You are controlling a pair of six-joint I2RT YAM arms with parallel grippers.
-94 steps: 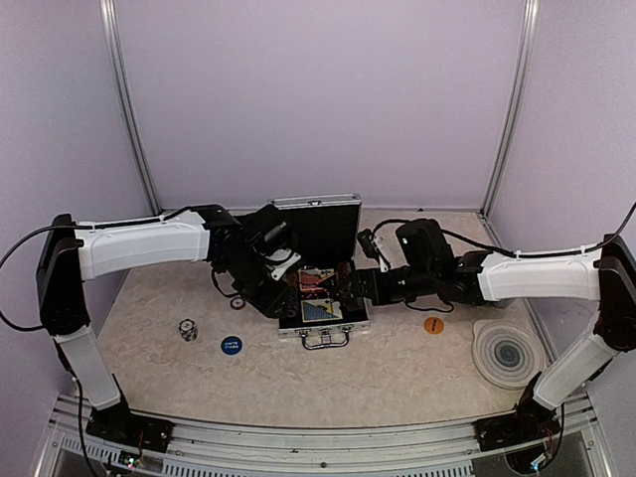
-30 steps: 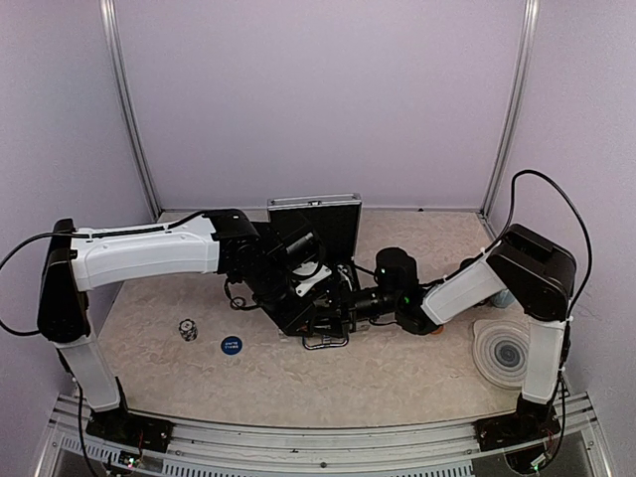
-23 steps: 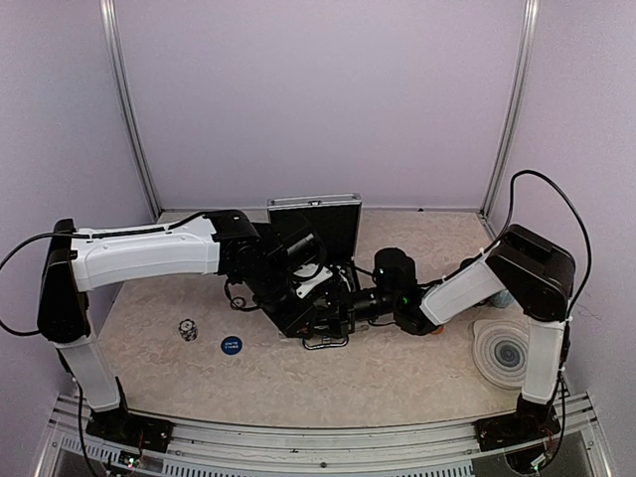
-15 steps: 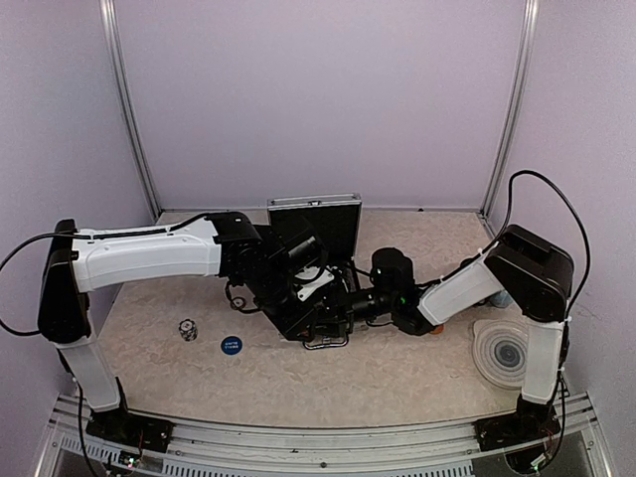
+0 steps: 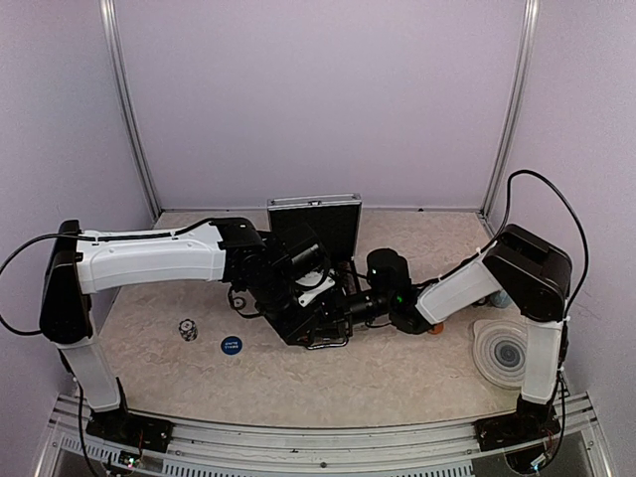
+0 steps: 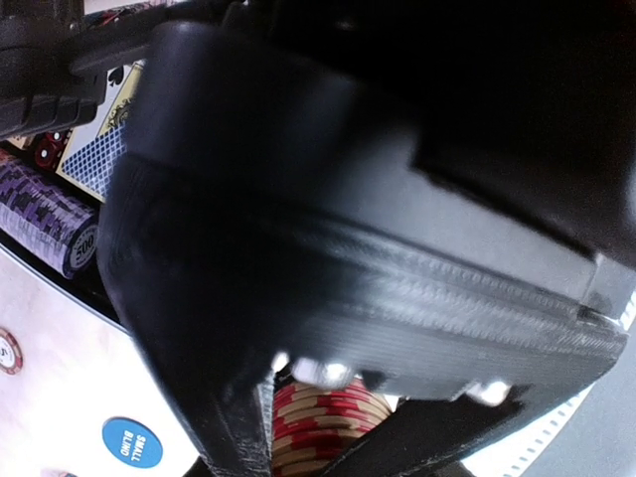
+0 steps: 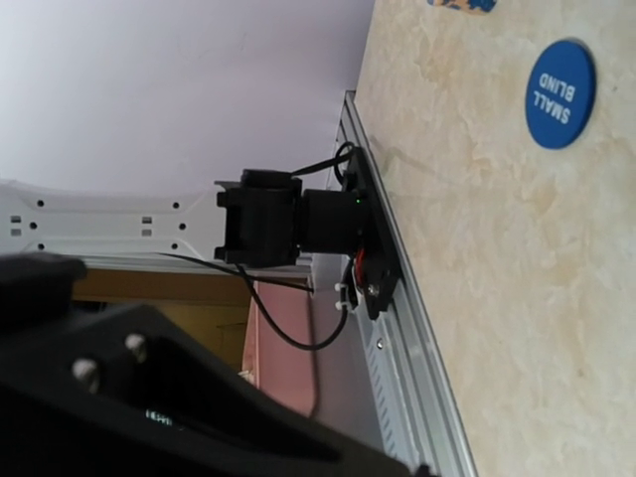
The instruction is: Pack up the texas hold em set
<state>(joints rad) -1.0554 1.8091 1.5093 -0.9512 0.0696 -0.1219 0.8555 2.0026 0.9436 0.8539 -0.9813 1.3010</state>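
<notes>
Now the open silver case (image 5: 316, 214) sits in the middle of the counter (image 5: 397, 383), bare room toward the front edge, with the left end effector (image 5: 316, 316) and right end effector (image 5: 346, 308) crowded over it, the left one clenched on something, the right one clenched or not I cannot tell.

Case (image 5: 320, 341): mid-table, between the two arms, mostly hidden beneath them.
Lid (image 5: 314, 221): upright, behind the case's base.
Left arm (image 5: 149, 253): reaches in from the left, over the case.
Right arm (image 5: 452, 291): reaches in from the right, meeting the left arm there.
Small-blind button (image 5: 231, 345): on the table (image 5: 378, 383), front-left of the case, apart from it.
Small round piece (image 5: 187, 329): on the table, just left of that button.
Coaster (image 5: 507, 353): far right, well apart from the case.
Chip row (image 6: 45, 214), card deck (image 6: 94, 159): inside the case, side by side.
</notes>
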